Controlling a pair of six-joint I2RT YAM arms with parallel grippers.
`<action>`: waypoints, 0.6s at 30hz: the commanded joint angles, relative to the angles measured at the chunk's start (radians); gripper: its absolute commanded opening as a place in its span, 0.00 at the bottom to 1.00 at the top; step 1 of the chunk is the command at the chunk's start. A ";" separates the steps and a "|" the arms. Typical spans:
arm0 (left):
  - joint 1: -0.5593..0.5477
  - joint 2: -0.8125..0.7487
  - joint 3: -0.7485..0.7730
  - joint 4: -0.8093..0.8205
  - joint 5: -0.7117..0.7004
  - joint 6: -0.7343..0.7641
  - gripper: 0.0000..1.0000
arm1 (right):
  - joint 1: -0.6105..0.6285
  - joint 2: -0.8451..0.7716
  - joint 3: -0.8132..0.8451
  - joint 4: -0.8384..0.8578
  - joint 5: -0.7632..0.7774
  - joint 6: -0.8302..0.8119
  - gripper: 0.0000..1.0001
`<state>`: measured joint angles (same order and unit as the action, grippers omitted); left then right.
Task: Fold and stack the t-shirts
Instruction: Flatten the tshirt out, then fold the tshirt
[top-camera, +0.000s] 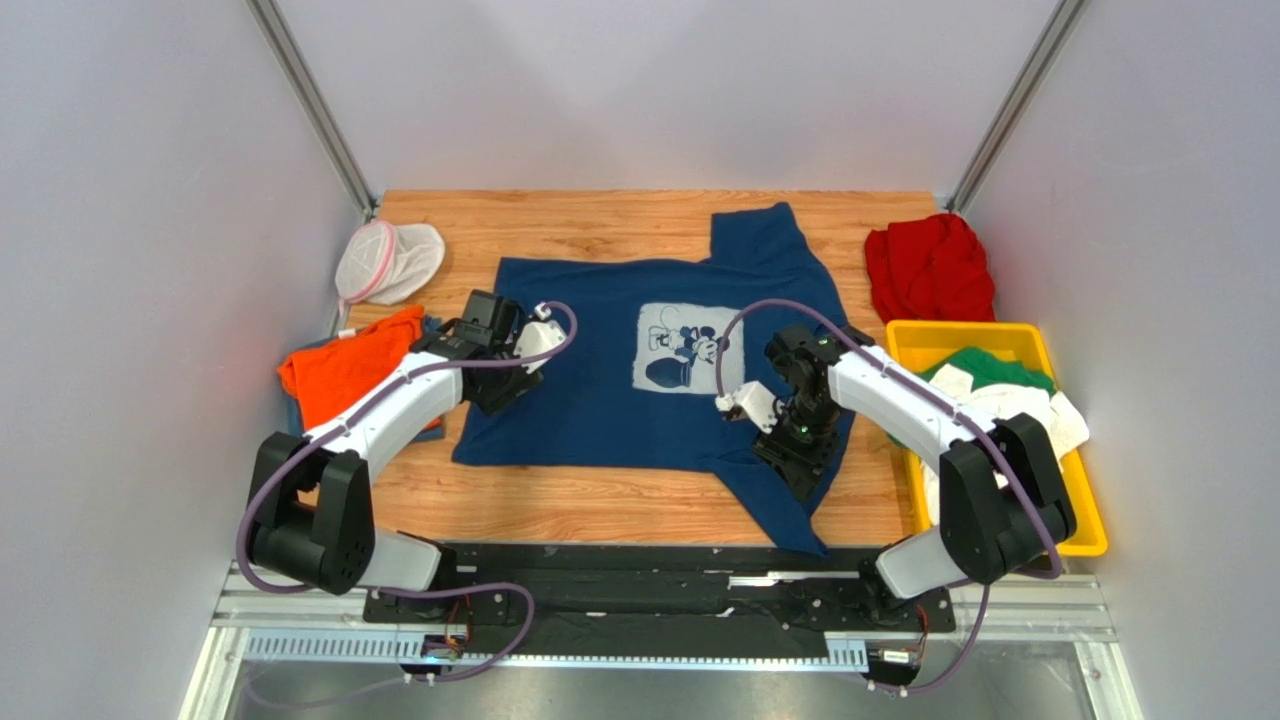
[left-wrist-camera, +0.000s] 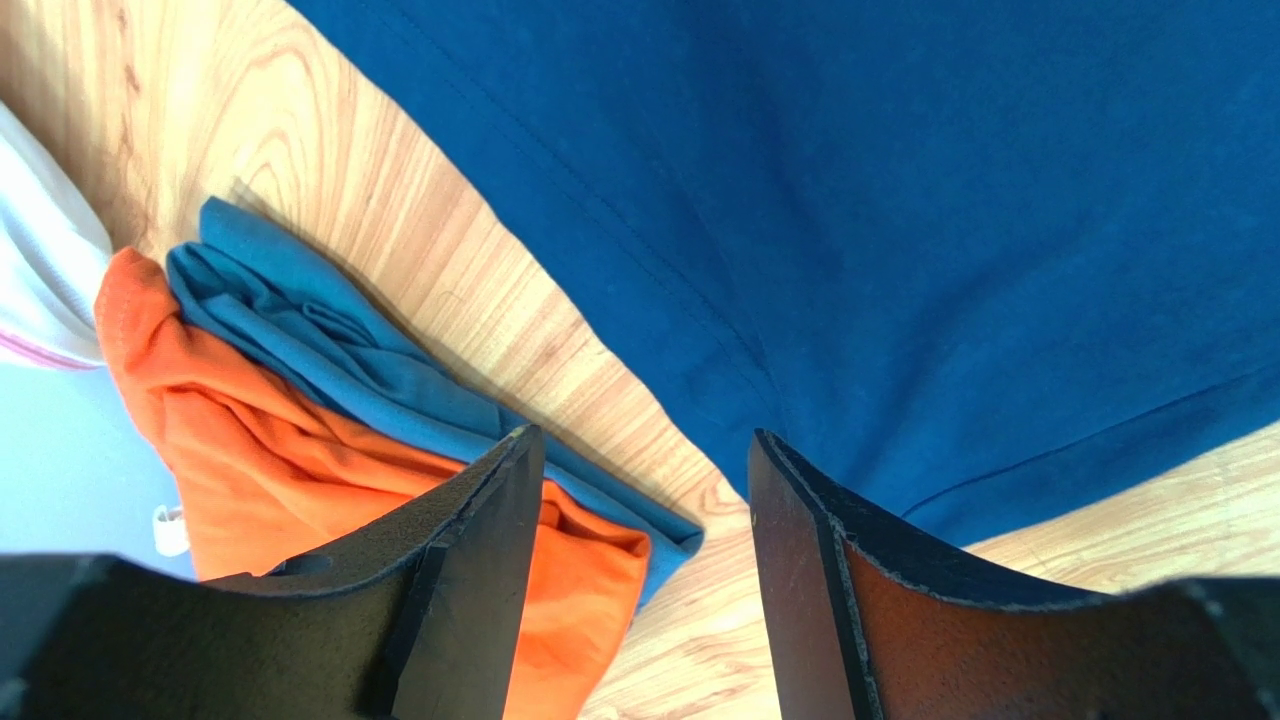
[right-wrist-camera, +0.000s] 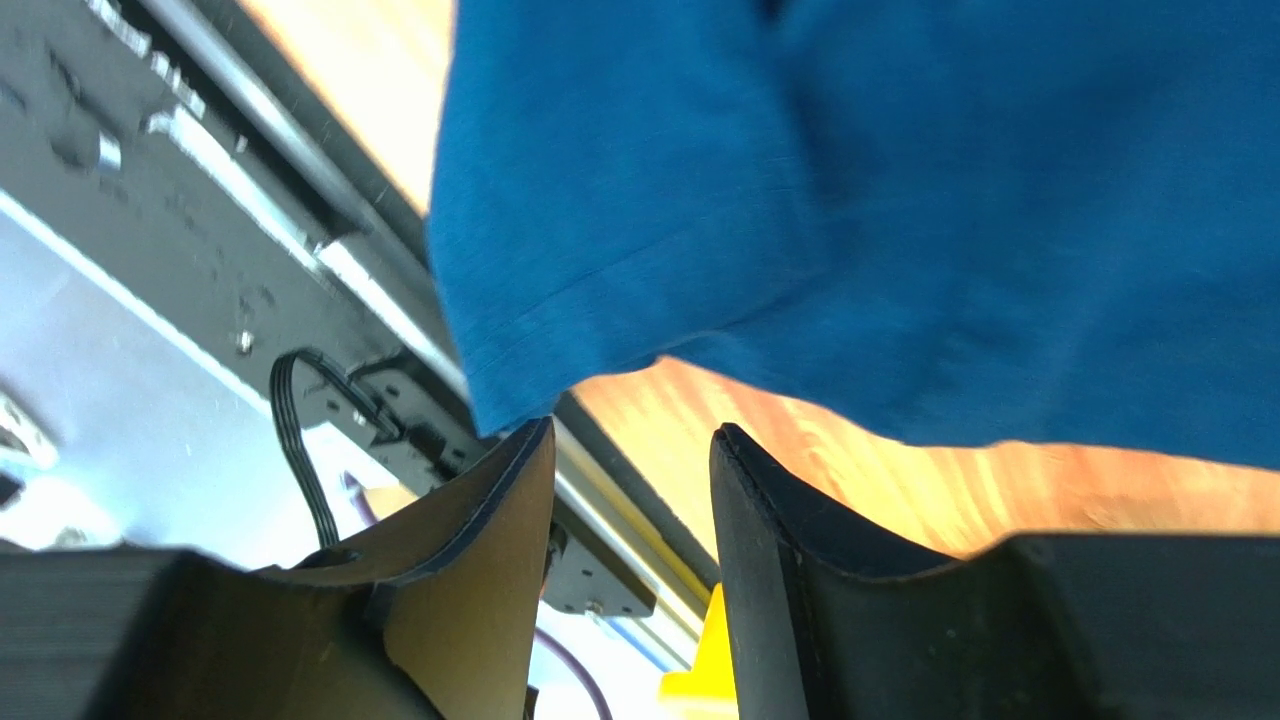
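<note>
The navy t-shirt lies spread print-up at the centre of the table; the left gripper, fingers spread, is at its hem; the right gripper, likewise spread, is apparently at its near sleeve; uneven pinches could skew the fold.

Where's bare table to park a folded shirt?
Bare wood: the far strip between the mesh pouch and the far sleeve of the navy shirt; the near strip below its side edge. Crowded: left edge with the orange shirt, right with the red shirt and yellow bin.
</note>
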<state>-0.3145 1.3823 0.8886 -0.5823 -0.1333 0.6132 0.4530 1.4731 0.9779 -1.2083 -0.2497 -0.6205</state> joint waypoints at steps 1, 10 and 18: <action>-0.005 0.009 -0.004 0.032 -0.026 0.026 0.61 | 0.039 -0.034 -0.044 -0.088 0.001 -0.062 0.46; -0.005 0.075 0.026 0.053 -0.051 0.028 0.61 | 0.081 -0.112 -0.113 -0.123 0.078 -0.085 0.46; -0.005 0.135 0.052 0.070 -0.104 0.043 0.60 | 0.170 -0.099 -0.111 -0.114 0.073 -0.085 0.50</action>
<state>-0.3145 1.5032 0.8936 -0.5404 -0.2081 0.6376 0.5777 1.3808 0.8684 -1.3197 -0.1837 -0.6865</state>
